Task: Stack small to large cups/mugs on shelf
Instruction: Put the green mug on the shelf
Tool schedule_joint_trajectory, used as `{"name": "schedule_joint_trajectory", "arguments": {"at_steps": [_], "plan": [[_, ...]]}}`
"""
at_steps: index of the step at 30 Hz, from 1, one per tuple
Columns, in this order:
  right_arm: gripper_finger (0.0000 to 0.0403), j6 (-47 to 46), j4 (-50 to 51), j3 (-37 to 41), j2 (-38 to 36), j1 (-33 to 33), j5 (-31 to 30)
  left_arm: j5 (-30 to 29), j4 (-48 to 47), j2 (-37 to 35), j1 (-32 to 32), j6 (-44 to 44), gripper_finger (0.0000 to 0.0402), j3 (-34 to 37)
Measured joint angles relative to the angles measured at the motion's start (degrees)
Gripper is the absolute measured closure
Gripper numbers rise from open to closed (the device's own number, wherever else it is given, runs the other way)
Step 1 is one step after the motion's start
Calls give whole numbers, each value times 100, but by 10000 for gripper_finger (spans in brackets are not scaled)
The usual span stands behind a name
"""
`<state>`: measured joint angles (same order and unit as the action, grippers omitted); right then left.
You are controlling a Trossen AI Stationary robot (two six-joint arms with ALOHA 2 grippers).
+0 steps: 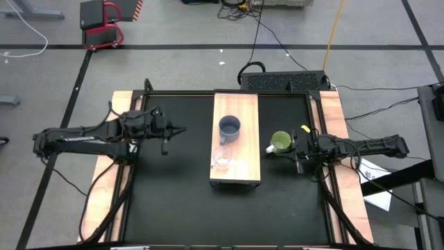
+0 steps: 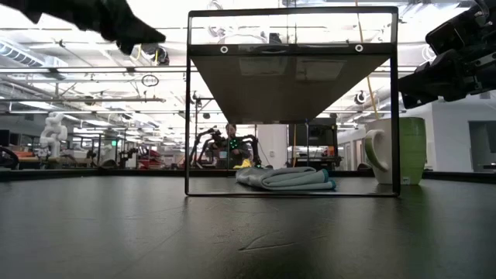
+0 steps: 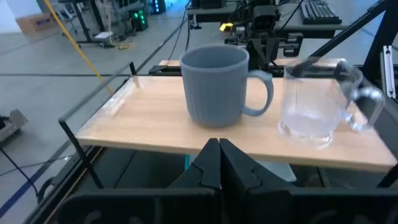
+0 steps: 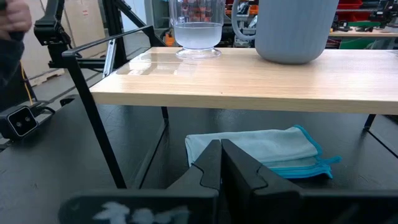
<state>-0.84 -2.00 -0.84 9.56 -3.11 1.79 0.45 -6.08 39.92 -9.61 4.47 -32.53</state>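
Black left gripper [image 1: 182, 130] pinched closed, empty, left of wooden shelf [image 1: 236, 167]. Blue-grey mug [image 1: 229, 127] and clear glass cup [image 1: 222, 158] on shelf; green mug [image 1: 280, 142] on table beside right gripper [image 1: 288, 149], closed, empty. No readable writing.
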Motion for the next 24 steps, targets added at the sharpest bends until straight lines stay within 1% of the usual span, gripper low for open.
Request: {"name": "schedule_joint_trajectory", "arguments": {"at_steps": [6,9,11,16,21,24], "plan": [[403,7,-253,1,-2,0,13,-47,1558,-220,-9,1,401,1235],[403,9,-448,0,-2,2,141,-7,2447,-264,-2,39,401,1874],[403,5,-562,0,-2,0,191,-4,2874,-270,-2,87,401,2282],[403,6,-886,0,-2,0,194,0,4176,-293,-11,100,401,3115],[403,21,-1397,2,-2,0,186,15,4446,-334,-11,325,401,3196],[403,66,-1606,1,-2,0,139,188,4592,-415,-11,444,401,3195]]}}
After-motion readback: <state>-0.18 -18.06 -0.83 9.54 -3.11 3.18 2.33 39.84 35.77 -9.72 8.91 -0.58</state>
